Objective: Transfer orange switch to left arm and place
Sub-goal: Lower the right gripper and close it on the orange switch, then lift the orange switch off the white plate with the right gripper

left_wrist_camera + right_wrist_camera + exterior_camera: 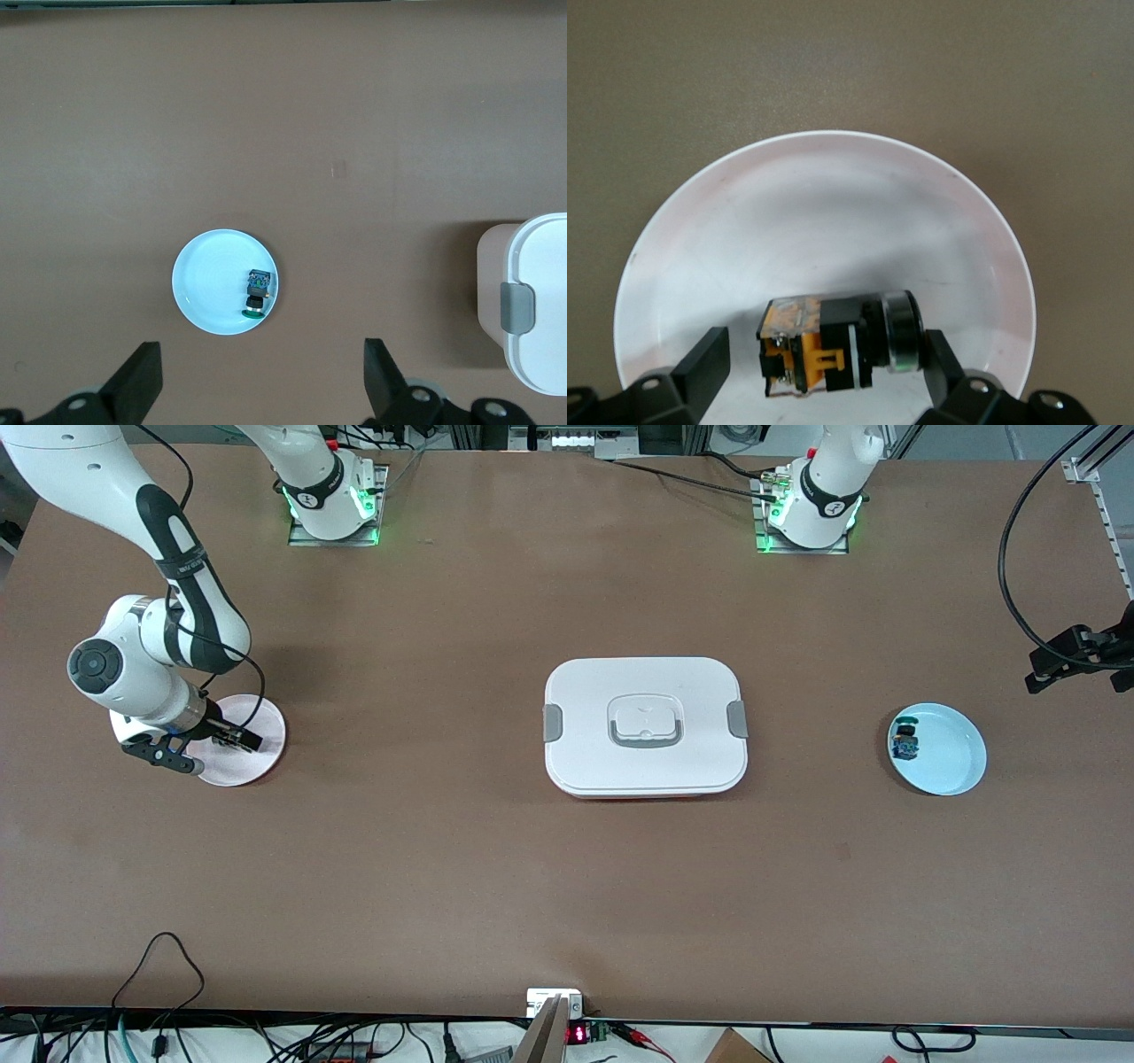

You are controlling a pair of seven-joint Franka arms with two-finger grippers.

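The orange switch (833, 350), black with an orange body and a metal ring, lies on its side in a pale pink plate (266, 762) at the right arm's end of the table. The plate also shows in the right wrist view (815, 204). My right gripper (239, 737) is low over that plate. In its wrist view the gripper (824, 354) is open, with one finger on each side of the switch. The gripper hides the switch in the front view. My left gripper (261, 390) is open wide and empty, high above the table beside a light blue plate (208, 283). The white box (645, 682) stands mid-table between the plates.
The light blue plate (952, 757), at the left arm's end, holds a small switch with a blue-green top (905, 741), also seen in the left wrist view (257, 292). One end of the box (540, 301) shows there too. The black thing (1076, 655) with a cable at that end is my left gripper.
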